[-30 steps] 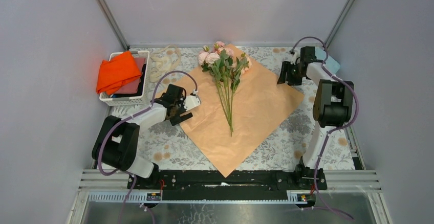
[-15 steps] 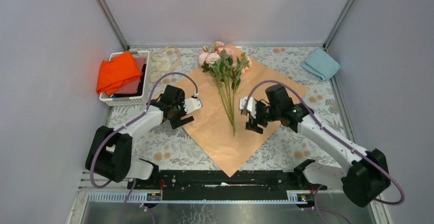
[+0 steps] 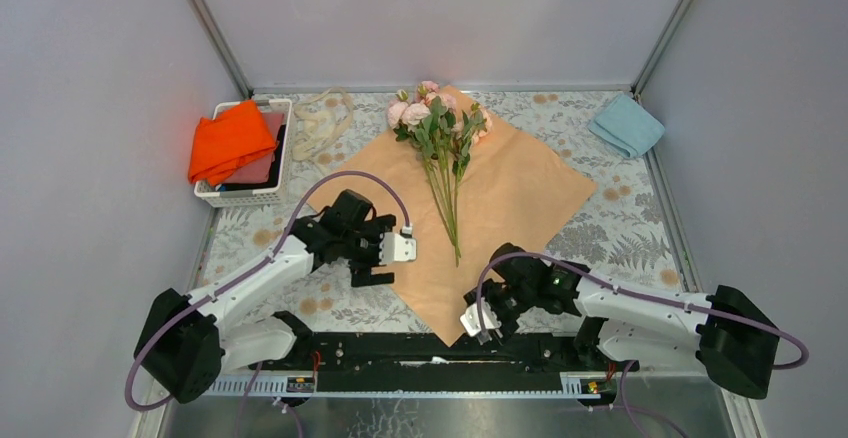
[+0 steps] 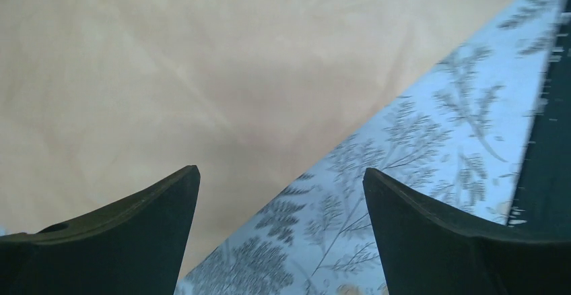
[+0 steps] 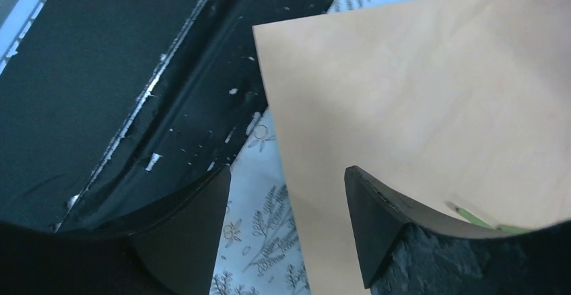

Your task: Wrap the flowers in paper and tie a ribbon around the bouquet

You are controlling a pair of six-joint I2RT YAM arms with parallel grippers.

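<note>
At the far left a white basket (image 3: 240, 196) holds an orange cloth (image 3: 230, 143). Just beside it the ribbon (image 3: 320, 123) lies in a loose heap on the patterned surface (image 3: 640, 243). The left fingers (image 4: 135, 227) stand wide apart and empty over the left edge of the paper (image 3: 500, 208), which lies flat with its peach face up. The flowers (image 3: 440, 133) lie on it, blooms at the far corner. The right fingers (image 5: 404, 241) are also apart and empty, at the paper's near corner. A light blue cloth (image 3: 626, 125) lies at the far right.
</note>
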